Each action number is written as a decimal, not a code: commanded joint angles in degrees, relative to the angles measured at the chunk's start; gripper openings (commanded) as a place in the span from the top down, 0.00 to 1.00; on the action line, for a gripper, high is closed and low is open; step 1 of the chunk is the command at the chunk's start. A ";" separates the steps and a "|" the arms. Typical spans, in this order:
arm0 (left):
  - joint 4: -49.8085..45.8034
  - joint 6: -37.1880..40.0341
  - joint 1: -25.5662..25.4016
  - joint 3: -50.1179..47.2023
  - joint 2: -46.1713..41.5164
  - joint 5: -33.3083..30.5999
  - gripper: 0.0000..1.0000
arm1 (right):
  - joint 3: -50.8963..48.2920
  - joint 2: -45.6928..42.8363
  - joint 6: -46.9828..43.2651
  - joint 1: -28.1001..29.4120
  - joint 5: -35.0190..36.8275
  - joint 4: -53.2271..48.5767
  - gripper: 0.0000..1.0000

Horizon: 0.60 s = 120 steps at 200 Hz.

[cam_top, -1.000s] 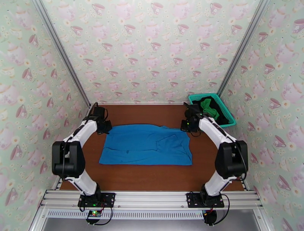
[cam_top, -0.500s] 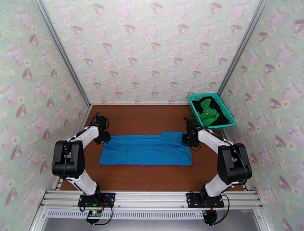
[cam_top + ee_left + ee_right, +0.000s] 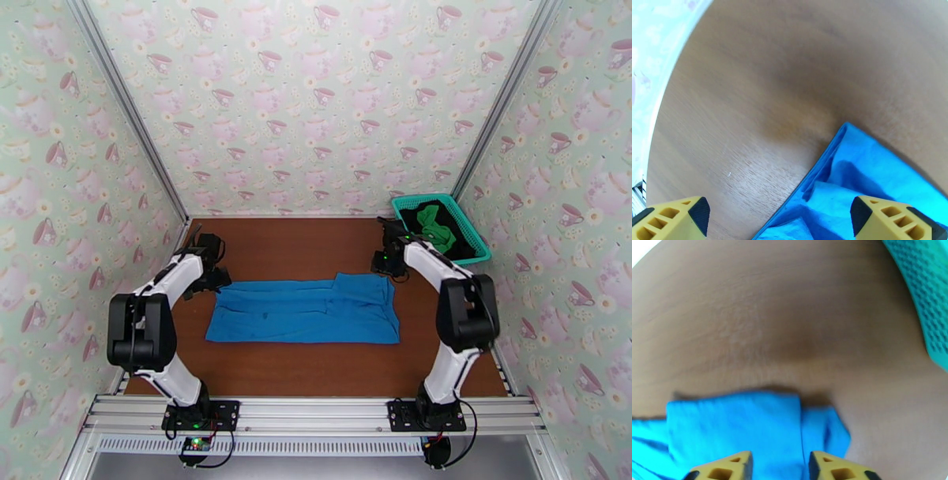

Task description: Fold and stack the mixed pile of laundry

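The bright blue shirt (image 3: 304,309) lies folded into a long flat band across the middle of the brown table (image 3: 316,363). My left gripper (image 3: 212,278) hovers at its far left corner, jaws wide open; the left wrist view shows the shirt's corner (image 3: 853,173) below my left gripper (image 3: 782,223), nothing held. My right gripper (image 3: 385,263) sits just beyond the far right corner, jaws apart. In the right wrist view the blue shirt (image 3: 734,421) lies flat under my right gripper (image 3: 780,469). The green garment (image 3: 436,225) and the black one (image 3: 460,235) rest in the basket.
A teal lattice basket (image 3: 419,200) stands at the back right corner, its wall (image 3: 926,291) close to the right gripper. Patterned walls close in the table on three sides. Bare wood lies in front of and behind the shirt.
Both grippers carried the shirt's far edge toward the front, folding it narrower, then opened and let go. They have since drawn back toward the far side, off the cloth.
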 commanded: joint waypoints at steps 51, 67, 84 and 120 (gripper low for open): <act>-2.91 -0.79 -0.73 4.77 1.26 -1.03 0.00 | 3.22 6.71 0.54 0.30 -1.38 -2.68 0.73; -2.65 -0.89 -0.90 4.96 1.89 -0.79 0.00 | 2.24 6.89 1.05 0.30 -1.55 -2.16 0.69; -2.28 -0.89 -1.05 5.04 2.69 -0.45 0.00 | 1.73 7.46 1.36 0.30 -1.77 -1.43 0.68; -1.93 -0.89 -1.45 4.87 4.14 -0.60 0.00 | 3.11 9.30 1.29 0.30 -1.25 -1.91 0.95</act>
